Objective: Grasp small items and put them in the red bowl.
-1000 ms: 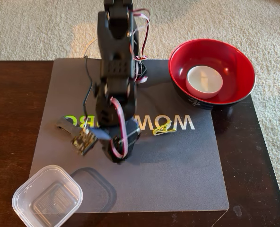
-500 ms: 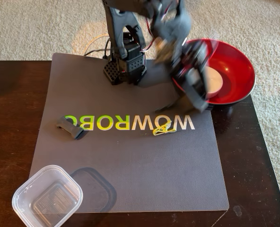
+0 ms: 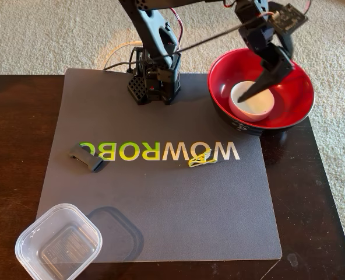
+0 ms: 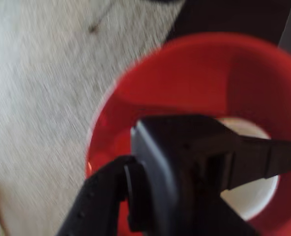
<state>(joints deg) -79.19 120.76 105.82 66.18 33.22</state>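
Observation:
The red bowl point(image 3: 298, 70) stands at the table's back right, with the small white bowl point(image 3: 260, 106) lying inside it. My gripper point(image 3: 270, 65) hangs over the bowl, shut on the black plastic part point(image 3: 259, 86), whose pointed tip slants down toward the small bowl. In the blurred wrist view the part's boxy base point(image 4: 185, 152) fills the middle above the bowl point(image 4: 194, 73) and the small white one, with one finger point(image 4: 94, 201) at lower left. On the mat lie the yellow clip point(image 3: 201, 158) and the flat black bar point(image 3: 85, 157).
A grey mat point(image 3: 161, 204) with lettering covers the dark wooden table. A clear plastic container point(image 3: 59, 242) sits at the front left corner, its dark square shadow point(image 3: 117, 230) beside it. The arm's base point(image 3: 155, 81) stands at the mat's back edge. Carpet lies beyond the table.
The arm has swung from over the mat's left side, near the black bar, across to the right and now hangs over the red bowl. The bar and clip have not moved.

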